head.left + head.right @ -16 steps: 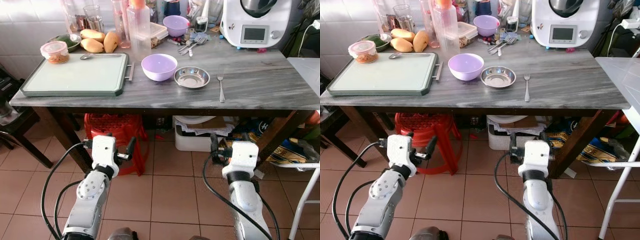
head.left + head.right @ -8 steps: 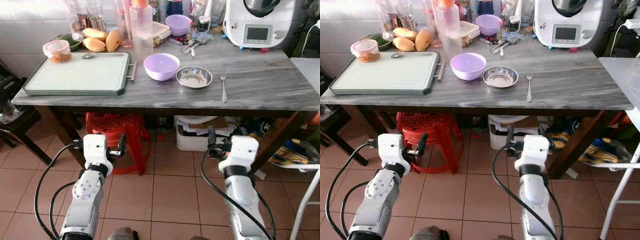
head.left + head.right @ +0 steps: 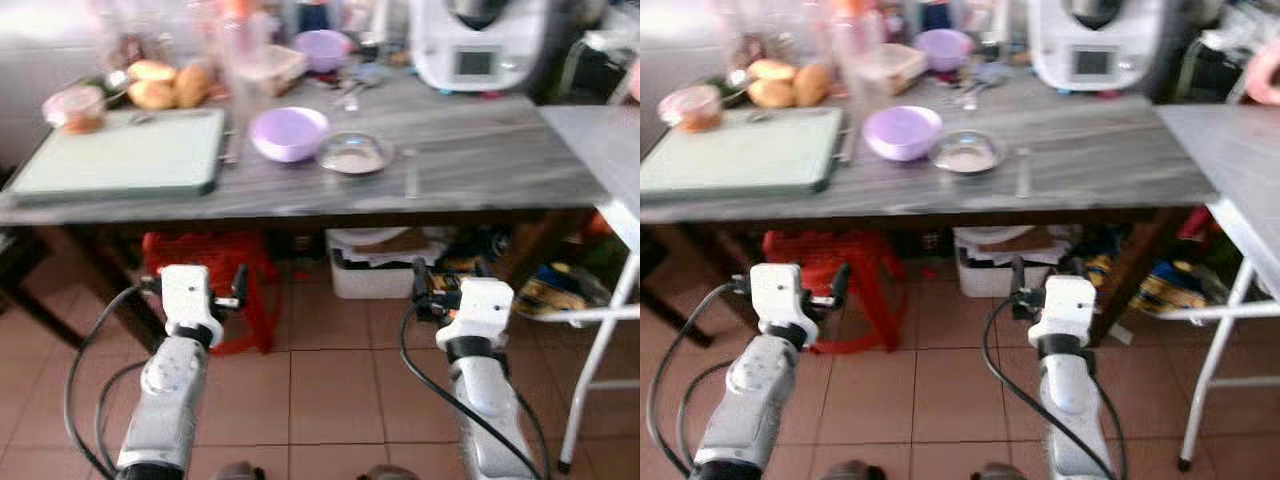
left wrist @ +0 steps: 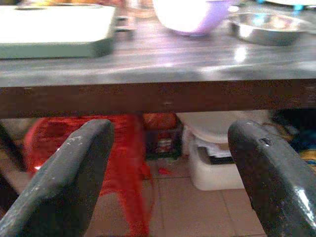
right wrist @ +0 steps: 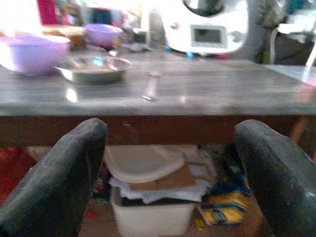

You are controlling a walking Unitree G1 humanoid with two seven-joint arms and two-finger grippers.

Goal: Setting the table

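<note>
Since the earlier frames the whole scene has slid leftward and blurred, a white side table being brought further in. Both arms are held low before the grey stone-topped table. The left gripper and right gripper are spread wide, empty. Ahead of the right gripper, lower than it, lie a fork, a round steel dish and a lilac bowl.

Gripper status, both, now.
Left gripper: open, empty, in front of the table edge.
Right gripper: open, empty, in front of the table edge.
</note>
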